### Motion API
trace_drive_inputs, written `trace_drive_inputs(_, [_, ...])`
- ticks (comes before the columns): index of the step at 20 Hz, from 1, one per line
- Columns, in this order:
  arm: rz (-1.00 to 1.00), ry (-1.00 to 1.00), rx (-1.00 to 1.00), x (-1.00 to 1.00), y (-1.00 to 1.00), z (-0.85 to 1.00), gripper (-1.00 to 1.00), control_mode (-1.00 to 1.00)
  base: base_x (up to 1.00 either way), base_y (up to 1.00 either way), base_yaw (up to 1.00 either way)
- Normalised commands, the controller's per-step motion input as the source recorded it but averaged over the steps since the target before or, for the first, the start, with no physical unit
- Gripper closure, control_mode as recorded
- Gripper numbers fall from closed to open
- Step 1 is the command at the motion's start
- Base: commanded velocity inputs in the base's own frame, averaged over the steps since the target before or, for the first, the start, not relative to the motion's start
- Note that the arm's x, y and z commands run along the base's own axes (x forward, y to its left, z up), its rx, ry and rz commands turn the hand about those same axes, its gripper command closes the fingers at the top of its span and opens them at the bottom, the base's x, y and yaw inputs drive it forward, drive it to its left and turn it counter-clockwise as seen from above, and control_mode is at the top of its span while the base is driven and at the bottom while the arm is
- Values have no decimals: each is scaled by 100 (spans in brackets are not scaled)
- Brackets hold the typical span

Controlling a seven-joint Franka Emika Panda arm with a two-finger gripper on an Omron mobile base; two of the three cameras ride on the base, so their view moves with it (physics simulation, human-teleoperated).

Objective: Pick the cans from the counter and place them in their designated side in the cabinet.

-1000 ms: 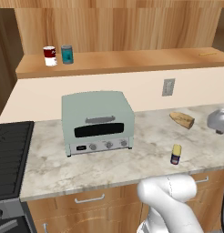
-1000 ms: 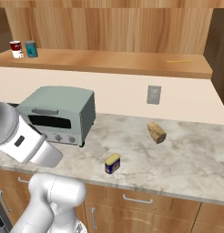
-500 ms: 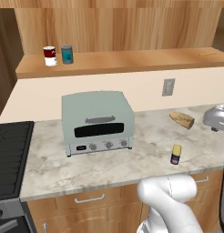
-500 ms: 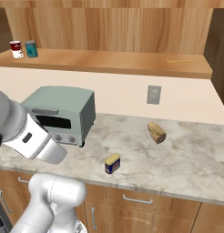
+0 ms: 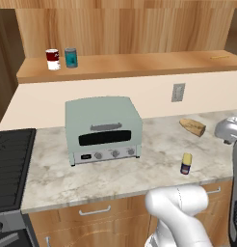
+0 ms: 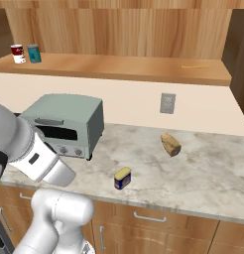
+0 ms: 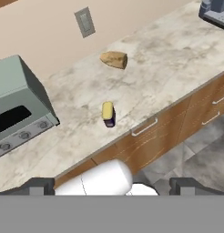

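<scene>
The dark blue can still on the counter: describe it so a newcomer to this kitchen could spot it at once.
Start at the mint-green toaster oven on the marbled counter and look to its right, toward the counter's front edge. There stands the dark blue can, small and short, alone, nearer the edge than the brown bread piece. Its yellow top sets it apart from the teal can on the shelf.

Place: a home kitchen
Signs: marbled counter (image 5: 115, 178) over wooden drawers (image 6: 158, 223), toaster oven (image 5: 102, 129), black stove top (image 5: 9, 164), wall outlet (image 6: 167, 103)

short can (image 5: 186, 164) on counter (image 5: 115, 178), right of toaster oven (image 5: 103, 129)
</scene>
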Motion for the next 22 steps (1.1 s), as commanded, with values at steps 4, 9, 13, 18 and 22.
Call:
trace_drive_inputs(4, [0,0,1,10,0,-10,-100,-100,0,0,0])
trace_drive_inputs(9, [0,0,0,6,0,-9,-100,-100,0,0,0])
trace_drive_inputs(13, [0,0,0,5,0,-8,-100,-100,0,0,0])
trace_drive_inputs(18, [0,0,0,8,0,-8,-100,-100,0,0,0])
trace_drive_inputs(22, [0,0,0,13,-5,-7,-100,-100,0,0,0])
